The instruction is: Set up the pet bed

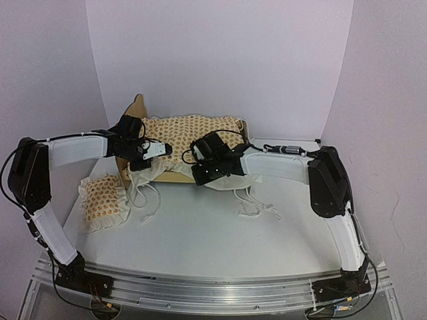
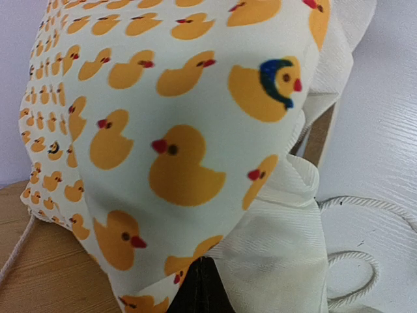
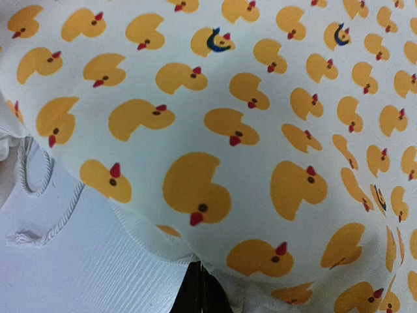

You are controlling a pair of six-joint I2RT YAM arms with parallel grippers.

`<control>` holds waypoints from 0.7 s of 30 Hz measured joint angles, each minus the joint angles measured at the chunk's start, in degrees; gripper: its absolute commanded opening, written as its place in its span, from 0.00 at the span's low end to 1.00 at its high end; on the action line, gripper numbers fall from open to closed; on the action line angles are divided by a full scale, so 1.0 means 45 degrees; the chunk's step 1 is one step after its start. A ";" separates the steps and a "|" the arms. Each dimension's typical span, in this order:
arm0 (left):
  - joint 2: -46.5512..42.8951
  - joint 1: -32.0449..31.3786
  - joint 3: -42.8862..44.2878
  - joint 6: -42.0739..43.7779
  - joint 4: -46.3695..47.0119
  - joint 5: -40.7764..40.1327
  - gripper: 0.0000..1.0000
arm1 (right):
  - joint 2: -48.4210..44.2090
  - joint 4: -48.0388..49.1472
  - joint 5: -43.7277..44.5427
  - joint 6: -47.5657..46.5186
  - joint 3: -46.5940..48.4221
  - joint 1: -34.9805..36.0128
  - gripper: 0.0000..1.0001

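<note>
Duck-print bedding [image 1: 193, 130] lies on top of the little wooden bed frame [image 1: 175, 177] at the back of the white table [image 1: 200, 240]. The bed runs left to right, with its curvy headboard [image 1: 139, 107] at the left end. The bedding runs the same way.

Both arms reach to the near long side of the bed. The left gripper [image 1: 148, 159] is by the headboard end. The right gripper [image 1: 210, 170] is further right, about halfway along the near side. In both wrist views the duck cloth fills much of the picture. Only a thin dark bit of finger [image 2: 202, 290] pokes out under it, so each gripper looks pinched on the bedding's ruffled near edge, but the cloth hides most of the pinch.

From the fingers, the bedding spreads away toward the back wall. I think the next move is to push it back and down so it sits flat inside the frame.

White tie strings [image 1: 257, 208] hang loose onto the table. The matching pillow [image 1: 103, 195] waits on the table at the left, apart from the bed, and the left arm is nearer to it.
</note>
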 measured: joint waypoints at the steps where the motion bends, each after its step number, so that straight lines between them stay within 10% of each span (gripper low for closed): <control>1: -0.0010 0.0128 0.0216 -0.0052 -0.0098 0.0118 0.00 | -0.0118 0.0024 -0.0059 -0.0017 0.0000 -0.0014 0.00; 9: -0.0426 0.0394 0.0741 -0.0336 -0.0846 0.0734 0.00 | -0.0635 0.1296 -0.0462 0.0062 0.0005 -0.0036 0.02; 16: -0.0667 0.0380 0.1409 -0.0661 -0.1918 0.1488 0.02 | -0.0635 0.1736 -0.0513 0.0424 -0.0019 0.0123 0.45; 21: -0.0820 0.0370 0.1206 -0.1544 -0.2427 0.1657 0.22 | -0.0635 0.1885 0.0495 0.1676 -0.0098 0.0762 0.48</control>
